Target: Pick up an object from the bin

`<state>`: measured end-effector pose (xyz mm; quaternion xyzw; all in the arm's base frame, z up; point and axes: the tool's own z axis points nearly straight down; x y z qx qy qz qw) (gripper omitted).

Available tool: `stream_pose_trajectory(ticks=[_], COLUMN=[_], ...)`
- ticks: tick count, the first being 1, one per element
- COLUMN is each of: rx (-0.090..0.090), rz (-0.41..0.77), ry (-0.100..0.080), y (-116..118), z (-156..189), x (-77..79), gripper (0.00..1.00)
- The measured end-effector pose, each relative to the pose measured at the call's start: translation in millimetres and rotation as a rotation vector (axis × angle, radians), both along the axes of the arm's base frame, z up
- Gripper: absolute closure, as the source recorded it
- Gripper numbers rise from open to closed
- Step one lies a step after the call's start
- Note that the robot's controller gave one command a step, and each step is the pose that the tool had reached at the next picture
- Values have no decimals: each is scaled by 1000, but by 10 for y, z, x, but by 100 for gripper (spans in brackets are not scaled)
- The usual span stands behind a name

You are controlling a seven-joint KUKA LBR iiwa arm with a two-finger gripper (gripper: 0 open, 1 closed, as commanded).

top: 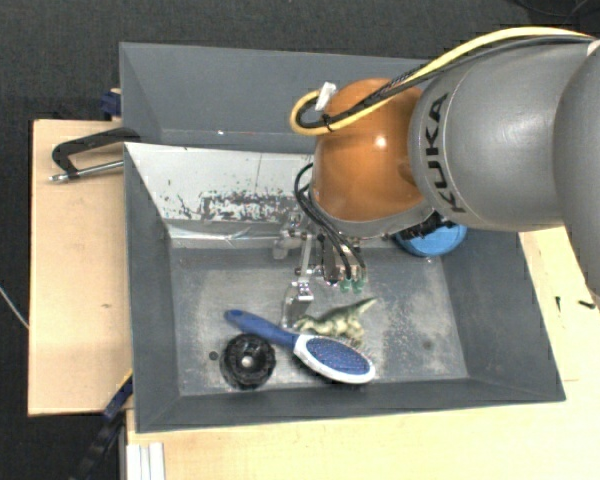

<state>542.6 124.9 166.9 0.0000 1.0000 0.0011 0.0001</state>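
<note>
One green toy [337, 318] beneath my gripper [325, 288], jaws spread, empty: approach step, I judge; next, lower and close.

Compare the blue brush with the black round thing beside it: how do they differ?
The brush is long, with a blue handle and a white-rimmed oval head; the black round thing is compact and dark all over. Both rest on the floor of the bin near its front wall.
</note>
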Motion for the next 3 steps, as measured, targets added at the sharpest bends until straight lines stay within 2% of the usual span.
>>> stream_pose_trajectory(ticks=[1,2,3], rx=[-3,-1,1], rz=[141,139,213], ry=[10,0,-13], y=[-209,-200,24], z=[-826,-795,567], x=[-532,-503,-495], gripper=[0,100,100])
